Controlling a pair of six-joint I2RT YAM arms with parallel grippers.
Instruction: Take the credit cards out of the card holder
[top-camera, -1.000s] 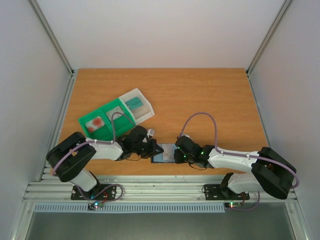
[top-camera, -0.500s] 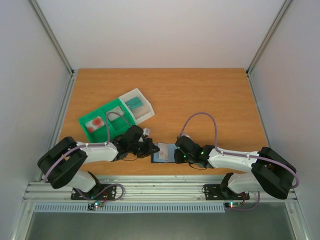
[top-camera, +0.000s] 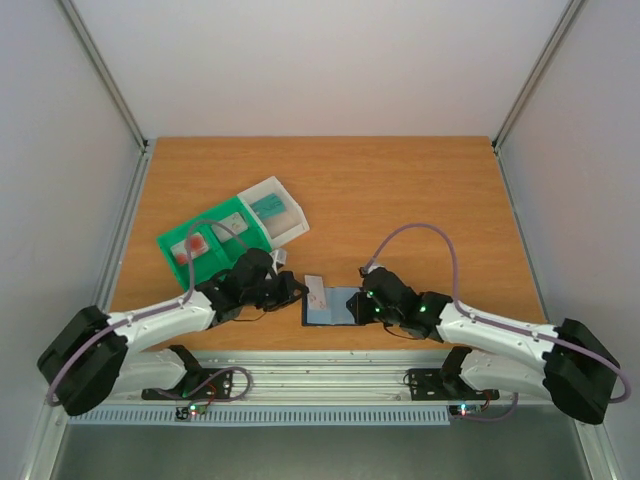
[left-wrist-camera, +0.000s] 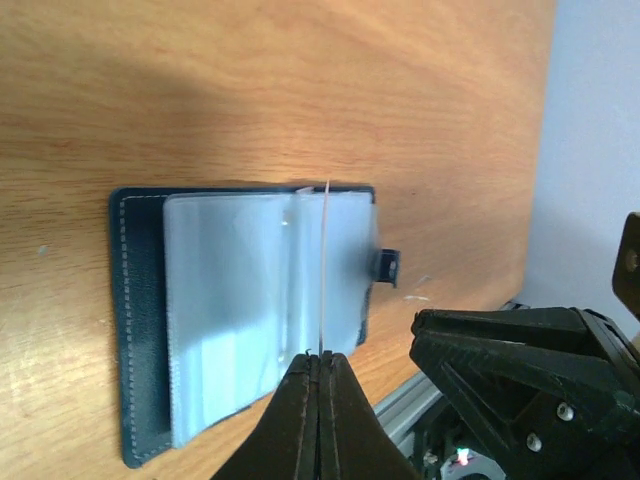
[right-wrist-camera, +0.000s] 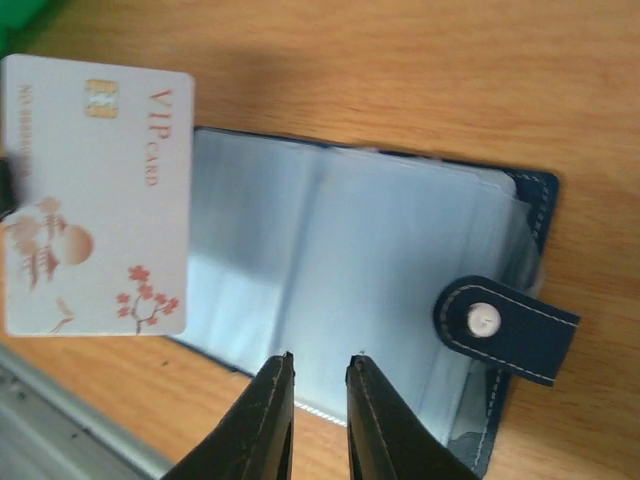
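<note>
Top external: left gripper (left-wrist-camera: 320, 362) has pulled one pinched card (top-camera: 316, 289) clear of the holder (top-camera: 330, 309); right gripper (right-wrist-camera: 318, 366) narrowly parted, empty.

Wooden table (top-camera: 400, 190), orange-brown grain. Card holder (top-camera: 333, 308) lies open and flat near the front edge. Green-and-white compartment tray (top-camera: 262, 187) sits left of centre, apart from it.

My workspace from above. A wooden table (top-camera: 400, 190), orange-brown with a fine grain, lies before me, closed in by plain white walls (top-camera: 320, 60) at back, left and right. Metal struts (top-camera: 105, 70) rise at the two far corners. A ribbed rail (top-camera: 330, 375) lines the near edge, with a grey surface (top-camera: 320, 455) below it. The light is soft and even.
</note>
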